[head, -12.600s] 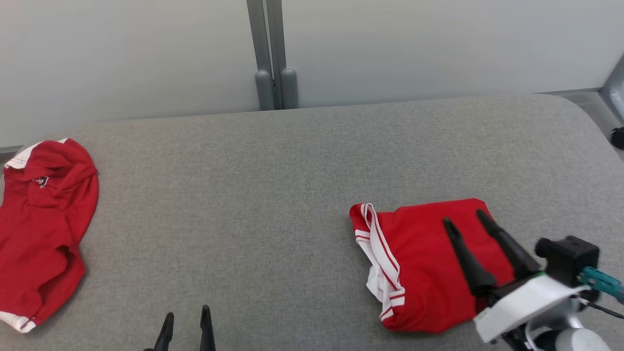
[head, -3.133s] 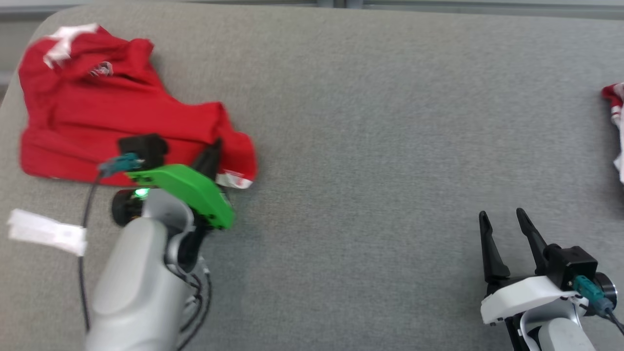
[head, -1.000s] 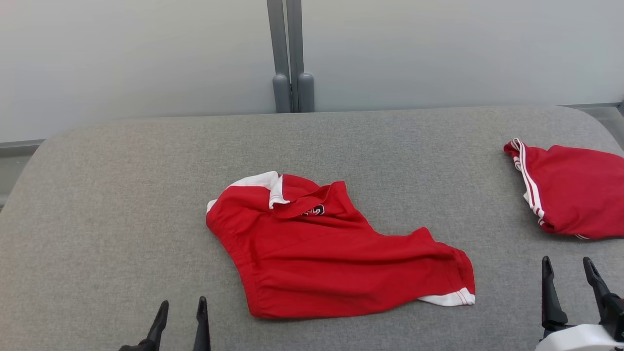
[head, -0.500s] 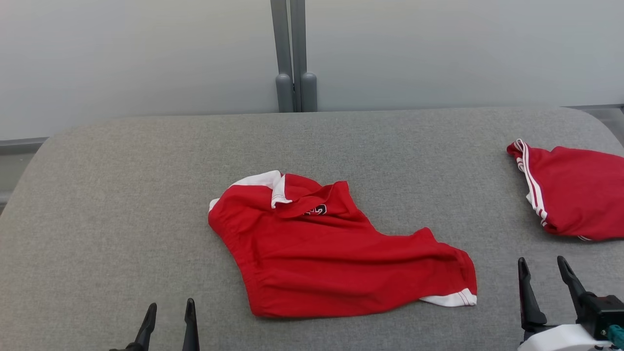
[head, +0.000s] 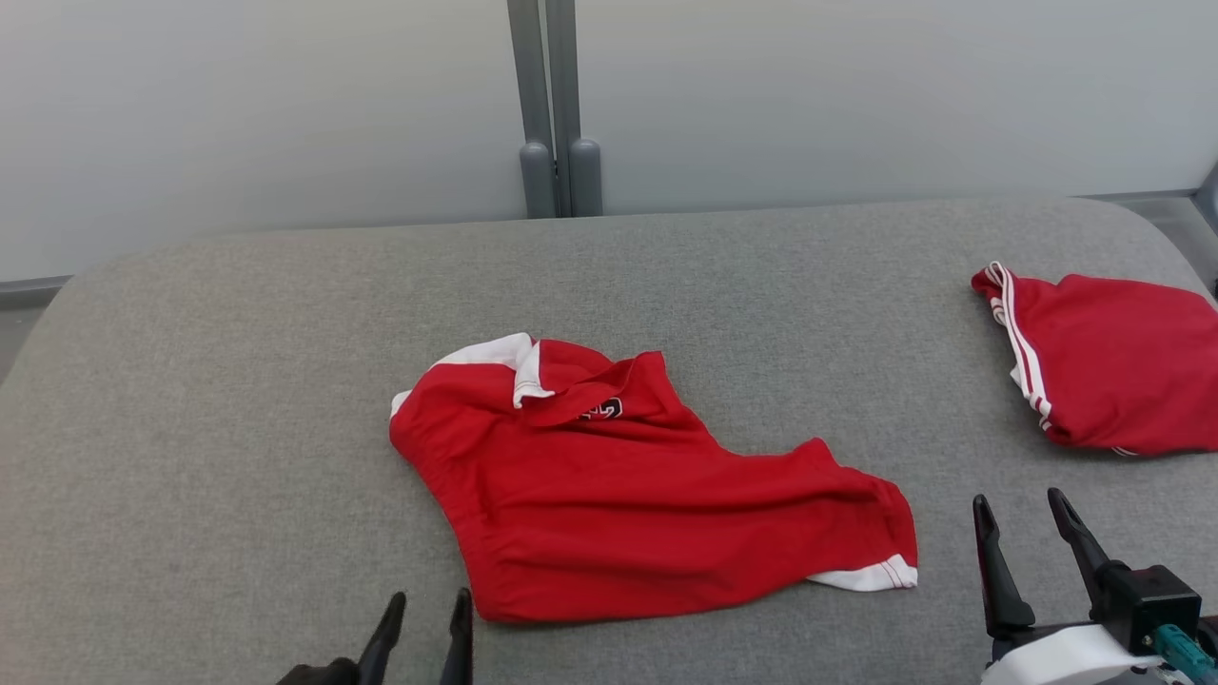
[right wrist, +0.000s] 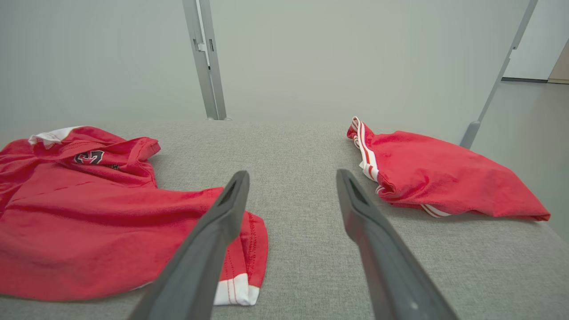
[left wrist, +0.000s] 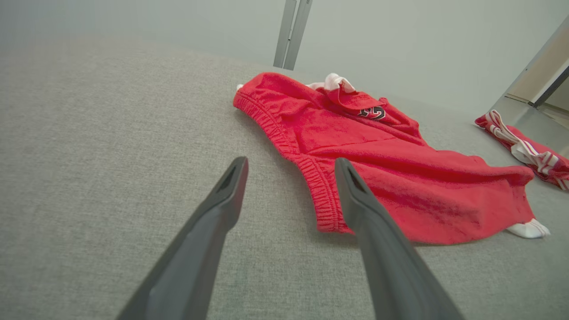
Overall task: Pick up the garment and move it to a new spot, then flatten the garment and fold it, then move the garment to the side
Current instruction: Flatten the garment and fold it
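Now: red garment (head: 647, 495) lies rumpled mid grey table (head: 238, 381). Left gripper (head: 429, 597) just near of its near-left corner, right gripper (head: 1018, 499) right of hem; both jaws wide, empty. Flattening probably in hand: pinch opposite edges, pull taut.

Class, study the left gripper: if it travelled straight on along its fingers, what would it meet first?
Probably the elasticated near edge of the crumpled red garment, just ahead of the left gripper, though depth is unclear.
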Robot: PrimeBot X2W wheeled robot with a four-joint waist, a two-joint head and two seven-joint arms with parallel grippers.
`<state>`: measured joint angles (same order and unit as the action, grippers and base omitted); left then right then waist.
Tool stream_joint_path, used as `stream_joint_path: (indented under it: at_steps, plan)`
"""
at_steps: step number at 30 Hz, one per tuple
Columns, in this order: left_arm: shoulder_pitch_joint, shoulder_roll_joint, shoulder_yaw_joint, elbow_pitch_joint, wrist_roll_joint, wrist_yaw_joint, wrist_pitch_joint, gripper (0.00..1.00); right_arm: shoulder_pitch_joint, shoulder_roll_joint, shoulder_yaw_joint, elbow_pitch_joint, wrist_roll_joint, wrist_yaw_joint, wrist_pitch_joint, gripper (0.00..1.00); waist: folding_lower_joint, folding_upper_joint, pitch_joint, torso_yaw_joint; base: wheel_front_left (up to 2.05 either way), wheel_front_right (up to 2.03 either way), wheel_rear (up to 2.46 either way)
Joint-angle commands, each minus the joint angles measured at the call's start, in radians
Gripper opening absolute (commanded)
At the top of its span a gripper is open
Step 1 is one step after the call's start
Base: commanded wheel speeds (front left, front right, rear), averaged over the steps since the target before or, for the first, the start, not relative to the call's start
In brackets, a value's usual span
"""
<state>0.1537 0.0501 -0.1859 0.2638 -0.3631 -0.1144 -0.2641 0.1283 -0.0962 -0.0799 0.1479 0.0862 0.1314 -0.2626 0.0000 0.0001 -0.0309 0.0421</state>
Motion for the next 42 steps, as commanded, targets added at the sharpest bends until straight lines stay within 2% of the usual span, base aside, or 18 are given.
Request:
stream_joint_path:
  at_steps: [1, 8, 13, 17, 18, 19, 20, 22, 33, 38, 42]
  plan:
    - [-0.030, 0.002, -0.031, 0.039, -0.012, -0.004, 0.001, 1.00, -0.015, -0.007, 0.011, -0.008, 0.003, -0.001, -0.003, 1.00, 0.0000, -0.0001, 0.015, -0.016, 0.00, 0.00, 0.00]
    - [-0.139, 0.002, -0.116, 0.215, -0.097, 0.013, 0.028, 1.00, -0.029, -0.012, 0.082, -0.019, 0.009, -0.001, -0.003, 1.00, 0.0000, -0.0001, 0.052, -0.064, 0.00, 0.00, 0.00]
    - [-0.182, 0.003, -0.119, 0.285, -0.116, 0.030, 0.017, 1.00, -0.029, -0.005, 0.102, -0.020, 0.012, -0.001, -0.003, 1.00, 0.0000, -0.0001, 0.072, -0.084, 0.00, 0.00, 0.00]
    - [-0.211, 0.003, -0.111, 0.298, -0.135, 0.019, 0.006, 1.00, -0.031, -0.002, 0.111, -0.016, 0.015, -0.001, -0.003, 1.00, 0.0000, -0.0001, 0.080, -0.089, 0.00, 0.00, 0.00]
    - [-0.215, 0.002, -0.113, 0.296, -0.139, 0.014, 0.003, 0.66, -0.030, -0.001, 0.113, -0.014, 0.015, -0.001, -0.003, 1.00, 0.0000, -0.0001, 0.082, -0.089, 0.00, 0.00, 0.00]
    - [-0.221, 0.002, -0.113, 0.293, -0.142, 0.010, 0.002, 0.41, -0.031, -0.001, 0.114, -0.014, 0.015, -0.001, -0.003, 1.00, 0.0000, -0.0001, 0.084, -0.089, 0.00, 0.00, 0.00]
    - [-0.226, 0.003, -0.113, 0.292, -0.149, 0.008, 0.001, 0.00, -0.032, 0.000, 0.116, -0.012, 0.016, -0.001, -0.003, 1.00, 0.0000, -0.0001, 0.087, -0.089, 0.00, 0.00, 0.00]
    - [-0.231, 0.003, -0.118, 0.292, -0.186, 0.000, -0.001, 0.00, -0.037, 0.001, 0.117, -0.010, 0.018, -0.001, -0.003, 1.00, 0.0000, -0.0001, 0.092, -0.089, 0.00, 0.00, 0.00]
    - [-0.356, 0.016, -0.133, 0.251, -0.207, -0.014, 0.007, 0.00, -0.082, 0.000, 0.107, -0.015, 0.021, -0.001, -0.003, 1.00, 0.0000, -0.0001, 0.151, -0.106, 0.00, 0.00, 0.00]
    - [-0.498, 0.065, -0.142, 0.289, -0.199, -0.016, 0.089, 0.00, -0.118, -0.003, 0.116, -0.015, 0.021, -0.001, -0.003, 1.00, 0.0000, -0.0001, 0.218, -0.134, 0.00, 0.00, 0.00]
    - [-0.581, 0.108, -0.144, 0.373, -0.208, -0.016, 0.198, 0.00, -0.143, -0.002, 0.115, -0.004, 0.025, -0.001, -0.003, 1.00, 0.0000, -0.0001, 0.260, -0.158, 0.00, 0.00, 0.00]
